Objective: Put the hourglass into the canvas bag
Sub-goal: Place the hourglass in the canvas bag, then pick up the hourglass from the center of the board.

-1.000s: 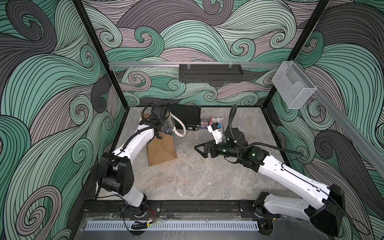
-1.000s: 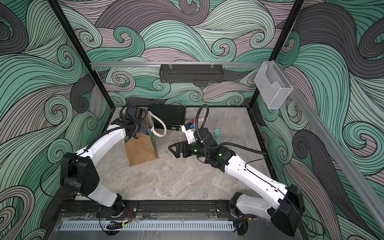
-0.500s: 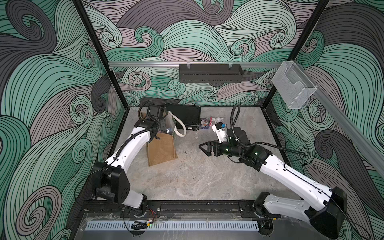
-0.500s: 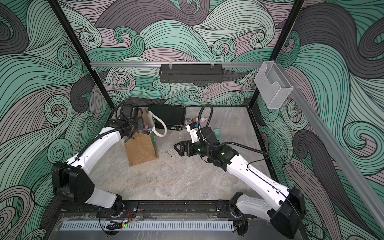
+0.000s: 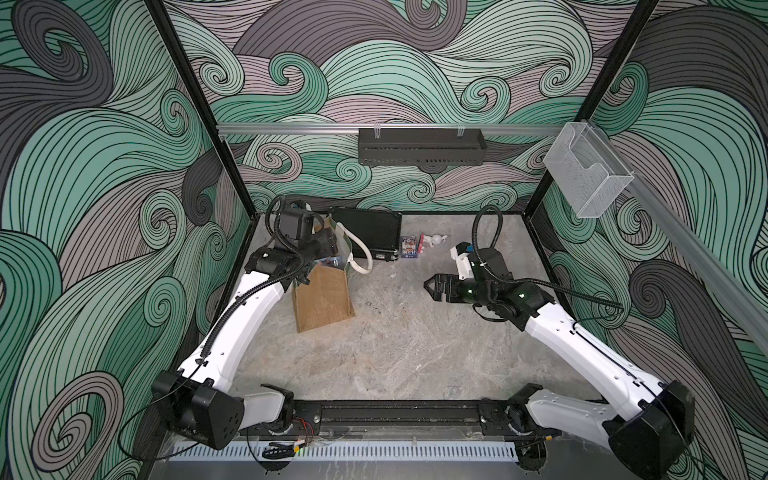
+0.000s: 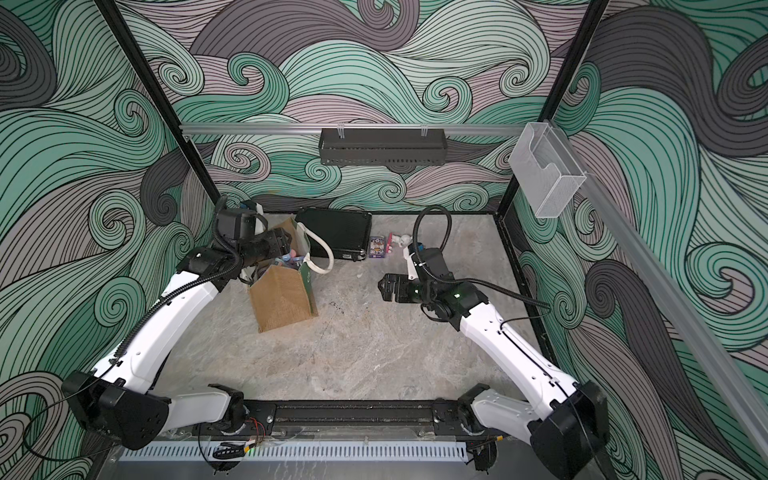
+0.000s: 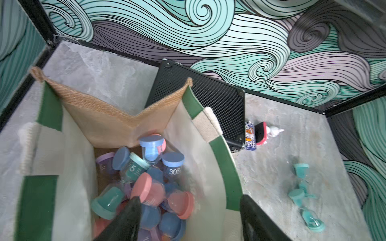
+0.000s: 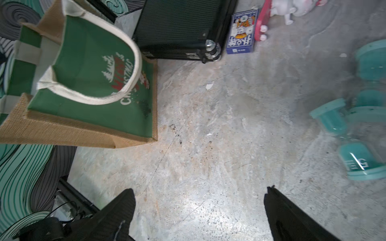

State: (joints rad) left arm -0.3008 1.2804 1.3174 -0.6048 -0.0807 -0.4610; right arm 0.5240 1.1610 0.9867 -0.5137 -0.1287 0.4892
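Left fingers (image 7: 127, 217) stand well apart, holding nothing, in the left wrist view, above the open canvas bag (image 7: 223, 162). A heap of hourglasses (image 7: 150, 187) lies inside it, and two teal hourglasses (image 7: 296, 195) lie on the desk (image 7: 271, 177) well apart from the bag. Only the right wrist view shows the bag's green lettered side, along with the right fingers (image 8: 121, 210), wide and empty. Both top views show the right fingers drawn further from the bag than a second ago.

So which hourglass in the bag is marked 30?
The blue-capped clear plastic hourglass in the tan burlap bag, white 30 under its cap; the teal-capped hourglass next to it reads 5.
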